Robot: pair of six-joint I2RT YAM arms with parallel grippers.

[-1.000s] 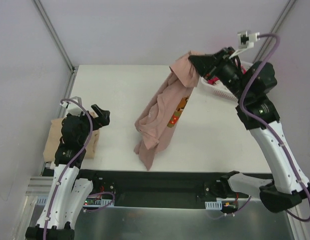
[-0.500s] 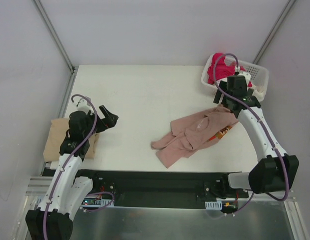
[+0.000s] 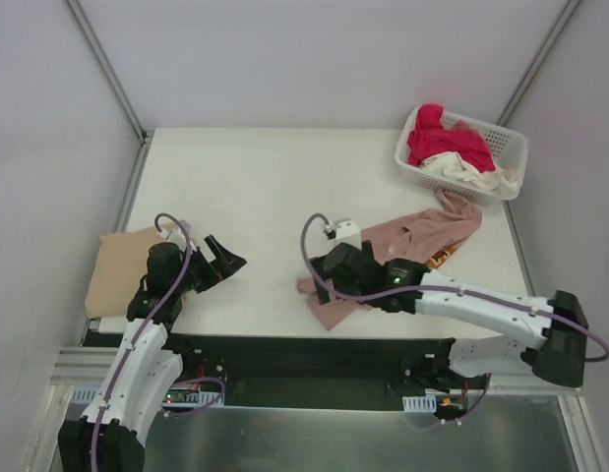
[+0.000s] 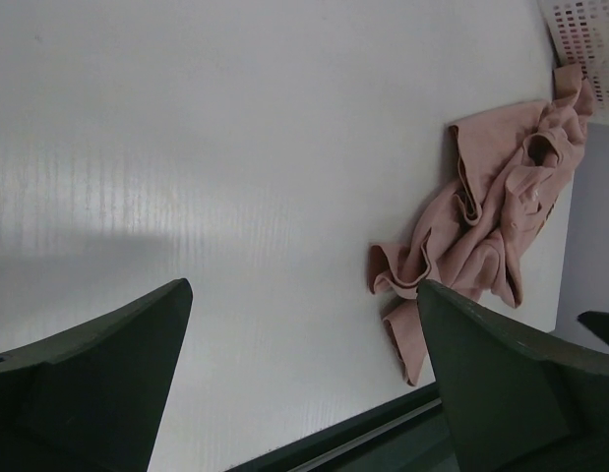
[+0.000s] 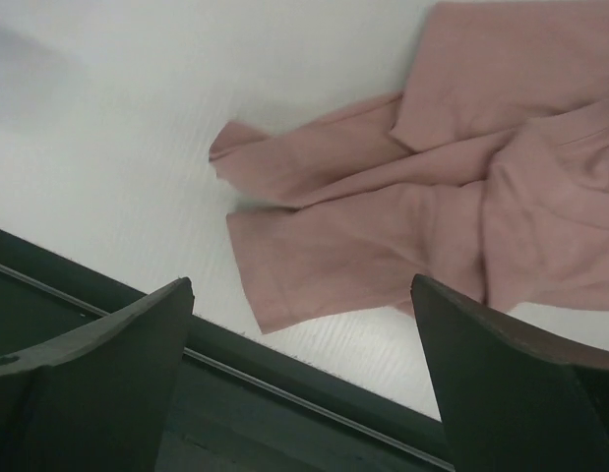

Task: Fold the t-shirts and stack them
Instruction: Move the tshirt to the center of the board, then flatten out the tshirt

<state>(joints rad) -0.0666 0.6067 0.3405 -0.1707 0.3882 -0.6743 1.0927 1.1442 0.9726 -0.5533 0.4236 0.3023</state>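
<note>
pink shirt: dusty pink cloth t-shirt [image 3: 422, 236] lies crumpled on the white desk [image 3: 255, 177], near right, its far end just beside the white latticed plastic basket [image 3: 414, 172]
tan shirt: plain tan cloth shirt [image 3: 117, 270] lies at the desk's near left edge
left fingers [image 4: 88, 383]: spread, holding nothing
right fingers [image 5: 88, 374]: spread, over the pink shirt's near end

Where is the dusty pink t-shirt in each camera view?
Top external: pink t-shirt crumpled right of centre, partly under the right arm.
Left wrist: pink t-shirt at the right side.
Right wrist: pink t-shirt fills the upper right.
Shared landmark: the table's dark near edge, close below the shirt's lowest flap in all three.
</note>
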